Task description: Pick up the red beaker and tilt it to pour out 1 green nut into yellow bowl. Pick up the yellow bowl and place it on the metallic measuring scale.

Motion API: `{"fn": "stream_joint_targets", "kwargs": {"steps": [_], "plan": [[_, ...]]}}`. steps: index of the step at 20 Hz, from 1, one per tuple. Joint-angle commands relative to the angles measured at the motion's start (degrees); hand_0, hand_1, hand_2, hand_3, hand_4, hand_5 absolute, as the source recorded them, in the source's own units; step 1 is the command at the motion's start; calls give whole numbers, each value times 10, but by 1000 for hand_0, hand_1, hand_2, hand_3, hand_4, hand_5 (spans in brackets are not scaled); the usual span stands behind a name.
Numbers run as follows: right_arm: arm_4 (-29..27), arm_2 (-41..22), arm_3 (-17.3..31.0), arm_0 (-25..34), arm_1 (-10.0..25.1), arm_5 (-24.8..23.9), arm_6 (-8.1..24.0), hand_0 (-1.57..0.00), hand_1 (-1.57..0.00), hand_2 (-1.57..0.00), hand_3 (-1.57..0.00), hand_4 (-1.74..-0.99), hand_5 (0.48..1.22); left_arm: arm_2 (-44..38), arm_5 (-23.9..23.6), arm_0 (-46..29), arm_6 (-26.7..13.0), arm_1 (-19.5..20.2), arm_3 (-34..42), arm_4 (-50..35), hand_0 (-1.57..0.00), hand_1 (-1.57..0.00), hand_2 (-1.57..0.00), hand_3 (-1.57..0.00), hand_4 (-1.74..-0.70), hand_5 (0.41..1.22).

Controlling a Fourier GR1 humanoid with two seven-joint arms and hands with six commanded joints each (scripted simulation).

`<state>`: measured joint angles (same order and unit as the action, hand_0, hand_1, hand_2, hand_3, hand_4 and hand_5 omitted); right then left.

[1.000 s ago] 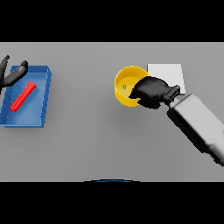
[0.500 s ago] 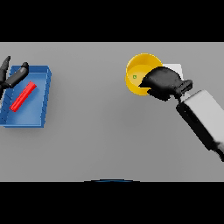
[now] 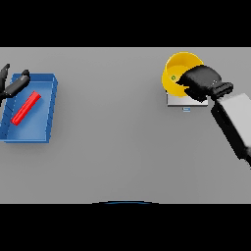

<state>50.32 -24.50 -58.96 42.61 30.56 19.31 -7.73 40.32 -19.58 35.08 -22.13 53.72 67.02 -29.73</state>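
Bowl position first: the yellow bowl (image 3: 177, 73) sits at the far right of the grey table (image 3: 117, 147), directly over the metallic measuring scale (image 3: 182, 101), of which only a pale strip along the near edge and a small tab below it show. Whether the bowl's base touches the scale plate or is held just above it cannot be told from this view. Inside the bowl, near its left wall, lies one green nut (image 3: 173, 78).

Right hand (image 3: 201, 82) — it comes in from the right side on a white and grey forearm, and its dark fingers are curled over the bowl's right rim, clasping it. The hand hides much of that side of the bowl.

Left hand (image 3: 12, 85) shows at the far left edge, over the far left corner of the blue tray (image 3: 49, 117). Its fingers are spread and fairly straight, closed on nothing; it touches neither the tray's contents nor, as far as can be seen, the tray itself.

Red beaker (image 3: 26, 108) — it lies on its side inside the blue tray, slanted from lower left to upper right, just beside the left hand and well apart from the bowl and scale.
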Motion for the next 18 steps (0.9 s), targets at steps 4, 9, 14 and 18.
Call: {"fn": "stream_joint_targets", "kwargs": {"steps": [4,9,14,18], "plan": [[4,12,75,13,-16,-23,-8,-1571,-1571,-1464,-1268,-1741,1221,-4,-2,-3,0,7,9,-4,1,1,1,1,-724,714],[-2,27,122,16,-30,-34,-22,-1562,-1571,-1405,-1374,-1741,1221,-3,5,0,-5,5,0,-4,1,1,1,1,-726,710],[-6,37,149,26,-31,-19,-35,-1402,-1571,-1375,-1427,-1741,1221,0,1,0,-4,1,-1,0,1,1,1,1,-728,713],[-16,47,139,19,-36,-7,-25,-902,-1150,-1186,-937,-1660,1143,1,1,-2,-5,1,2,-2,1,1,1,1,-732,723]]}}
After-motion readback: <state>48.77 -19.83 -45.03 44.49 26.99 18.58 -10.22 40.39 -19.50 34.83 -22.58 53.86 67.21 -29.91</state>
